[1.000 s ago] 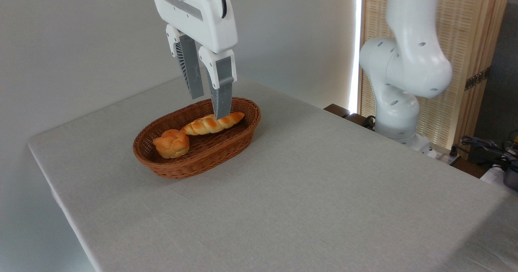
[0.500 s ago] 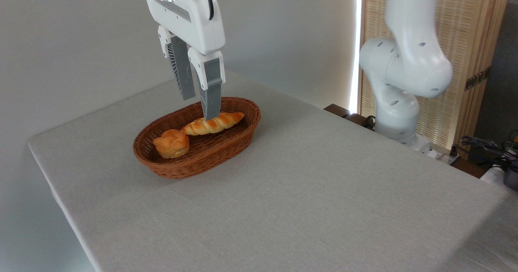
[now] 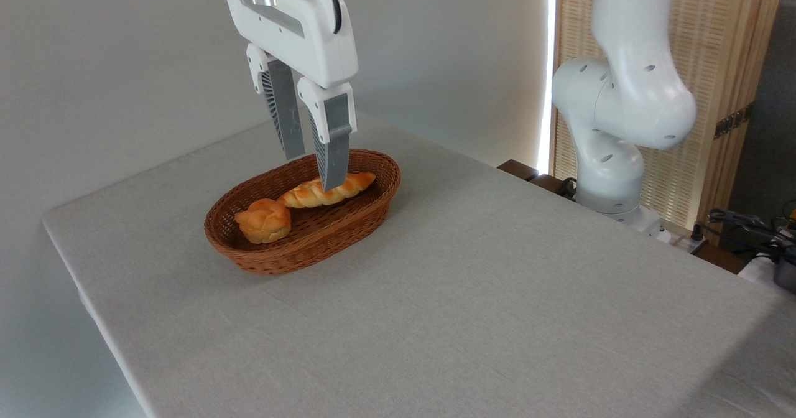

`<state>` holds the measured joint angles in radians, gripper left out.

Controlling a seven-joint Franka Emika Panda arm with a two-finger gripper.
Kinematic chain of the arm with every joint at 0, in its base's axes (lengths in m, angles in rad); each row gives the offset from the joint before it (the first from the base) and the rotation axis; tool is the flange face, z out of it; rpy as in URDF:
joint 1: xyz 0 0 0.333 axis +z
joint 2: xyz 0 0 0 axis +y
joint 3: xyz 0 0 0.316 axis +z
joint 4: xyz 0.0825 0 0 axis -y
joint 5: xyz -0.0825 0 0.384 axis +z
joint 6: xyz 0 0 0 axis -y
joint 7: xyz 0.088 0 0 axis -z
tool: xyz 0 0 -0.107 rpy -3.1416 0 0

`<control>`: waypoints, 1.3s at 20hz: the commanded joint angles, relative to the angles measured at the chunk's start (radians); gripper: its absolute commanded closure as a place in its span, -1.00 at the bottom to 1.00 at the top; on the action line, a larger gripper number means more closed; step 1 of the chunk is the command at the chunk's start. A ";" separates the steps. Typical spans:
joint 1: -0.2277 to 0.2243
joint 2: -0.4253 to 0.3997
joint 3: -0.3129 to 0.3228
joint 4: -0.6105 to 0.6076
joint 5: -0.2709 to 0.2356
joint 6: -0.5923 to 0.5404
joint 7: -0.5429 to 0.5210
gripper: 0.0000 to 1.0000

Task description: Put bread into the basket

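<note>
Hanging over the basket [image 3: 367, 203], the pincer [image 3: 313, 171] is open and empty.
Its near finger [image 3: 333, 150] hides part of the bread [image 3: 298, 196].

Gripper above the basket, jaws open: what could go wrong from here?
1. The gripper hangs high over the bread; a badly aimed descent could clip the loaf or the basket rim.
2. The loaf's pointed end leans near the far rim; a nudge might tip it out.
3. The basket is light wicker; contact could drag it.
</note>
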<state>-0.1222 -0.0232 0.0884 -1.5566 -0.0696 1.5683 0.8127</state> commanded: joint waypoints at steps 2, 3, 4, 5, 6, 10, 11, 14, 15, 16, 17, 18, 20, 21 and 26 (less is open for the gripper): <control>0.045 0.003 -0.035 -0.002 0.002 0.009 -0.003 -1.00; 0.052 0.003 -0.042 -0.003 0.002 0.009 -0.001 -1.00; 0.056 0.005 -0.050 -0.005 0.002 0.009 -0.003 -1.00; 0.067 0.005 -0.064 -0.008 0.005 0.010 -0.003 -1.00; 0.072 0.005 -0.070 -0.008 0.005 0.010 -0.003 -1.00; 0.078 0.005 -0.076 -0.008 0.005 0.010 -0.001 -1.00; 0.078 0.005 -0.076 -0.008 0.005 0.010 -0.001 -1.00; 0.090 0.005 -0.078 -0.008 0.005 0.010 -0.001 -1.00; 0.092 0.005 -0.078 -0.008 0.005 0.012 0.000 -1.00; 0.093 0.005 -0.078 -0.008 0.005 0.012 0.000 -1.00; 0.093 0.005 -0.078 -0.008 0.005 0.010 0.000 -1.00; 0.098 0.005 -0.078 -0.008 0.005 0.010 0.000 -1.00; 0.098 0.005 -0.079 -0.008 0.005 0.010 0.000 -1.00; 0.098 0.005 -0.079 -0.008 0.005 0.010 0.000 -1.00; 0.098 0.006 -0.078 -0.008 0.010 0.009 -0.003 -1.00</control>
<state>-0.0342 -0.0167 0.0187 -1.5609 -0.0695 1.5683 0.8130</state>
